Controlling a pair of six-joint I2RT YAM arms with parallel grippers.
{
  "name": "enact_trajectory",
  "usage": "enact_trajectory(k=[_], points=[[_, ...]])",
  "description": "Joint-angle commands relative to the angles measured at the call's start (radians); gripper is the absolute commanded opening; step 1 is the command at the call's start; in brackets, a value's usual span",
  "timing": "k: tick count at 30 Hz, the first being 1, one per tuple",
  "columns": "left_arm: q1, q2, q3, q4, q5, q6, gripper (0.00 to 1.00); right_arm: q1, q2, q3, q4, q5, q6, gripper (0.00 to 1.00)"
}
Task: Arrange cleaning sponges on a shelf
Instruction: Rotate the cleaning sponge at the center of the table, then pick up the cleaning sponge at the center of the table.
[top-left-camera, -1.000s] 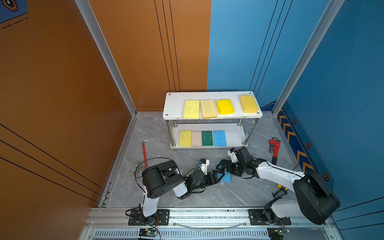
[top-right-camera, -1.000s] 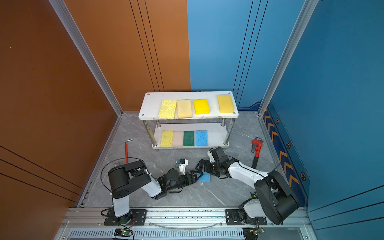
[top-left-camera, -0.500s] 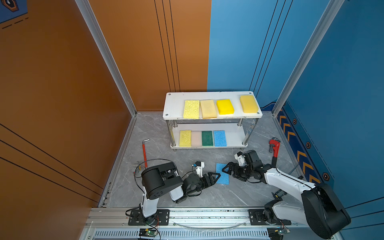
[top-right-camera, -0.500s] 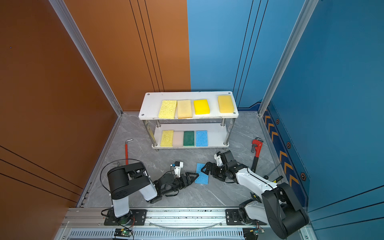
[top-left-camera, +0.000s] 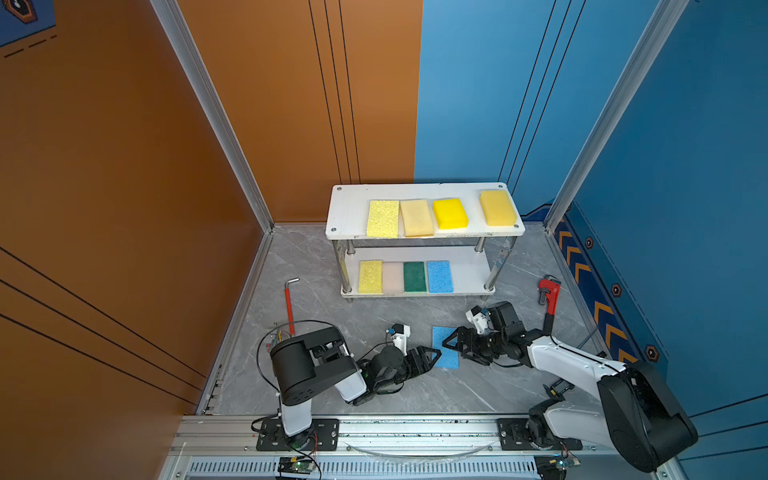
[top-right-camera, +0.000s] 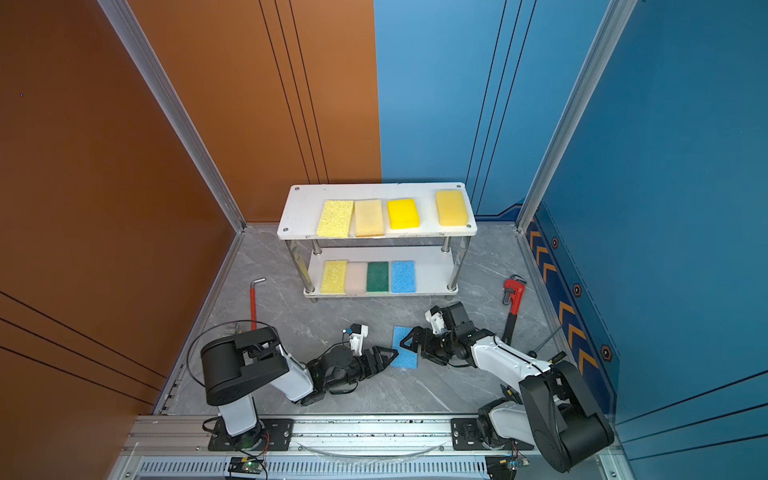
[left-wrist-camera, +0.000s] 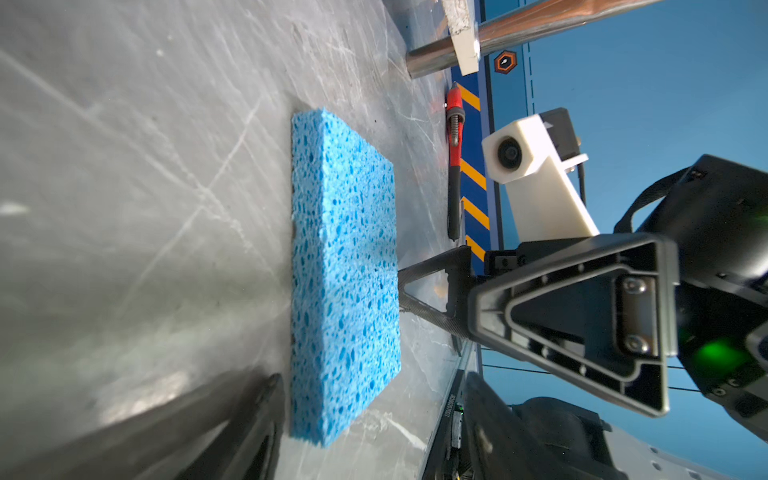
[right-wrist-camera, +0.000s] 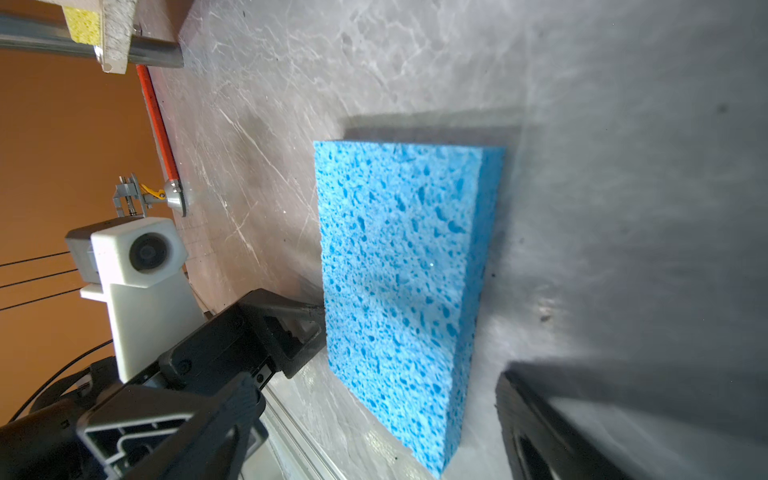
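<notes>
At the far left of the grey floor (top-left-camera: 324, 266) lies a red hex key (top-left-camera: 289, 305), right beside a small metal clamp-like tool. Next comes the left gripper (top-left-camera: 432, 358), low over the floor. Its jaws stand apart with nothing between them, and in the right wrist view one of its fingers (right-wrist-camera: 286, 316) touches a long edge of the loose blue sponge (left-wrist-camera: 345, 270).

That sponge lies flat on the floor in front of the shelf (top-left-camera: 349, 208), between the two grippers (neither has it in a grip). On its other side the right gripper (top-left-camera: 452, 348) is just as low, with its jaws spread and empty and one thin finger (left-wrist-camera: 457, 299) at the sponge's opposite edge. Further right, near the blue wall, lies a red wrench (top-left-camera: 549, 293).

On the shelf's top board, from the left:
- a porous yellow sponge (top-left-camera: 382, 219)
- a pale sponge (top-left-camera: 416, 218) touching it
- a bright yellow sponge (top-left-camera: 450, 213) just beside that
- a golden sponge (top-left-camera: 497, 208) at the right end, after a gap

The lower board holds a tight row of four: a small yellow sponge (top-left-camera: 370, 277), a pinkish sponge (top-left-camera: 393, 277), a dark green sponge (top-left-camera: 414, 276) and a second blue sponge (top-left-camera: 439, 276).
</notes>
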Motion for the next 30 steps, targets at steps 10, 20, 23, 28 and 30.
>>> enact_trajectory(k=[10,20,23,28,30], points=[[-0.027,-0.123,0.134,-0.665,-0.065,0.173,0.63,-0.009,0.058,-0.010,0.022,-0.024,-0.017,0.84],[0.022,-0.123,0.221,-0.770,0.014,0.263,0.63,-0.004,0.105,0.005,0.108,-0.067,-0.013,0.75],[0.019,-0.108,0.238,-0.764,0.021,0.268,0.60,0.013,0.114,0.015,0.121,-0.077,-0.018,0.73],[0.016,-0.109,0.236,-0.744,0.026,0.267,0.48,0.050,0.119,0.026,0.144,-0.073,-0.017,0.70],[0.016,-0.121,0.233,-0.744,0.025,0.269,0.47,0.062,0.119,0.031,0.149,-0.069,-0.015,0.67]])
